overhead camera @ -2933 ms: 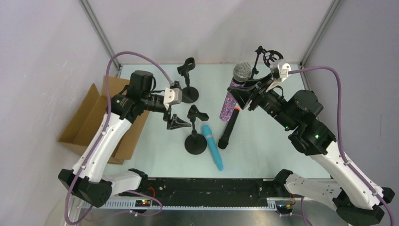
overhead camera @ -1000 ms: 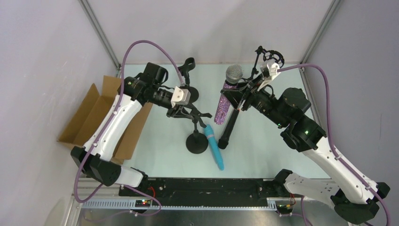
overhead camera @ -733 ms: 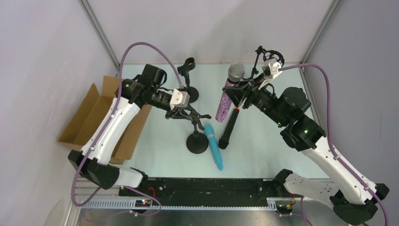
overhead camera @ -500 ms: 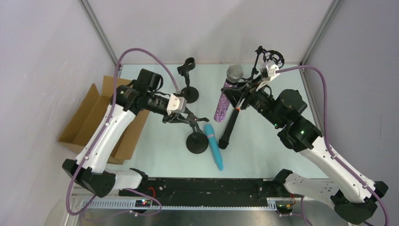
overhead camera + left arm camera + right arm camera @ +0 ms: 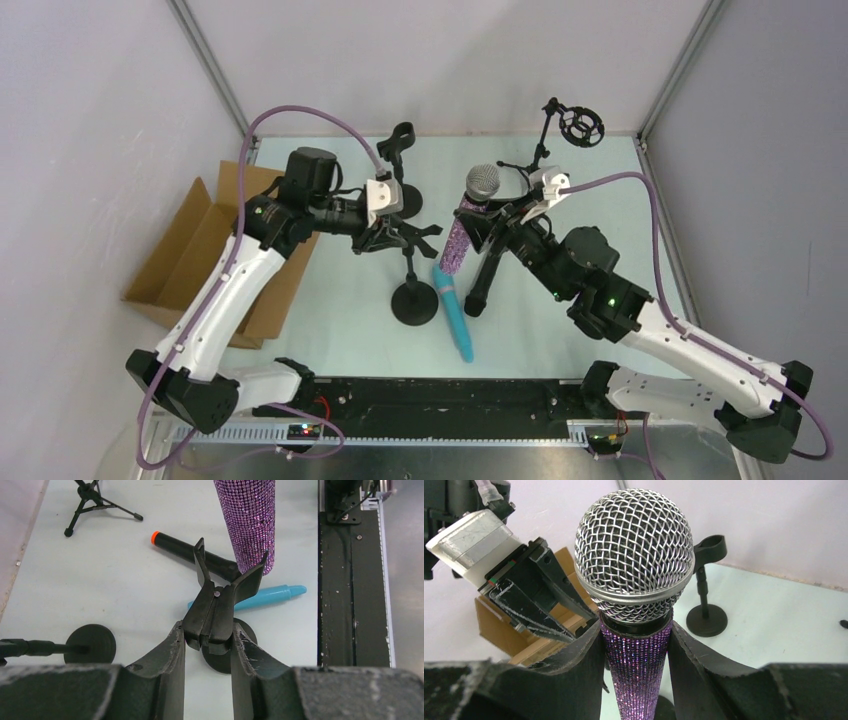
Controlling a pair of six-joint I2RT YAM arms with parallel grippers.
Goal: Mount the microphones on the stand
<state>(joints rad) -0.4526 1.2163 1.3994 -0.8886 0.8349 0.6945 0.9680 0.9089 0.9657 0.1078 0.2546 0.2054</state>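
My right gripper (image 5: 478,222) (image 5: 636,635) is shut on the purple glitter microphone (image 5: 458,240) (image 5: 638,670), held upright just below its silver mesh head (image 5: 634,555). Its lower end (image 5: 247,525) is close to the right prong of the near stand's clip (image 5: 220,592) (image 5: 424,237). My left gripper (image 5: 398,238) (image 5: 208,630) is shut on the rear of that clip, above the stand's round base (image 5: 415,303). The black microphone (image 5: 487,272) (image 5: 190,550) with an orange-red end and the light blue microphone (image 5: 453,315) (image 5: 267,595) lie on the table beside the base.
A second clip stand (image 5: 400,165) (image 5: 706,580) rises at the back centre. A small tripod with a ring mount (image 5: 578,125) stands at the back right. An open cardboard box (image 5: 195,250) sits beyond the table's left edge.
The right arm has carried the purple microphone left and down until its lower end is close to the near stand's clip. The left gripper has closed on that clip, shifting slightly.
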